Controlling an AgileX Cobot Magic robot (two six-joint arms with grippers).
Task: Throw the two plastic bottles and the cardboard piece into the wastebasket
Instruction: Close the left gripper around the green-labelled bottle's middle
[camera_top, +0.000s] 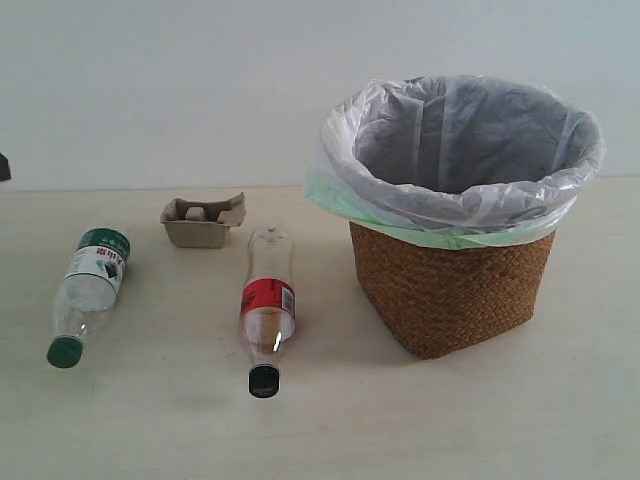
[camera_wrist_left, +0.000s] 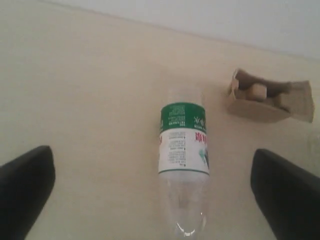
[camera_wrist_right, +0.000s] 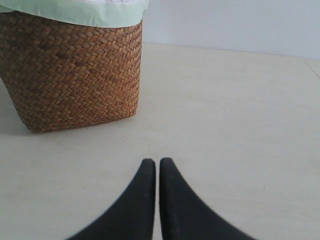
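Observation:
The green-capped bottle (camera_top: 88, 290) with a green-white label lies on the table at the left. The left wrist view shows that green-capped bottle (camera_wrist_left: 183, 165) between the wide-apart fingers of my open left gripper (camera_wrist_left: 155, 195), which hangs above it. The red-labelled bottle (camera_top: 267, 305) with a black cap lies in the middle. Behind the two bottles sits the cardboard piece (camera_top: 201, 221), which is the cardboard piece (camera_wrist_left: 267, 100) in the left wrist view. The wastebasket (camera_top: 450, 290) stands at the right. My right gripper (camera_wrist_right: 157, 162) is shut and empty, near the wastebasket (camera_wrist_right: 75, 70). Only the tip of my left gripper shows in the exterior view.
A pale wooden table (camera_top: 500, 420) carries everything, with a white wall behind it. The tip of my left gripper shows at the left edge of the exterior view.

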